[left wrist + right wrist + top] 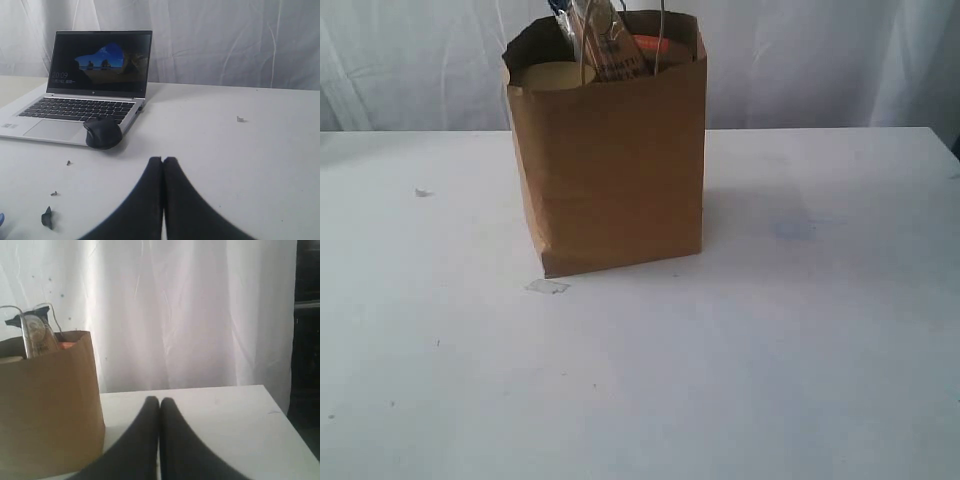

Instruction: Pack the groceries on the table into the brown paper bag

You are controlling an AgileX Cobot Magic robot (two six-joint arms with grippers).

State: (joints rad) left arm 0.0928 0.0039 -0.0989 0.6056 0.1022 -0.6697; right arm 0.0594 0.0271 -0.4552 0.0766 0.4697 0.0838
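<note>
Kraft-brown, the paper bag [610,170] stands upright at the table's [800,350] far middle, groceries [610,55] poking from its mouth, none seen outside. The left gripper [163,161] and right gripper [159,401] are both pinched together, empty; the right seems nearer the bag.

Bag [610,170] blocks centre; laptop [85,95] perhaps nearby.

This looks like a lab-style test workspace. White draped cloth [820,60] screens off the whole top of the exterior frame behind a large white table [770,350]. The table also carries an open laptop [90,85], a black mouse [103,133] and tiny screw-like bits [68,162].
</note>
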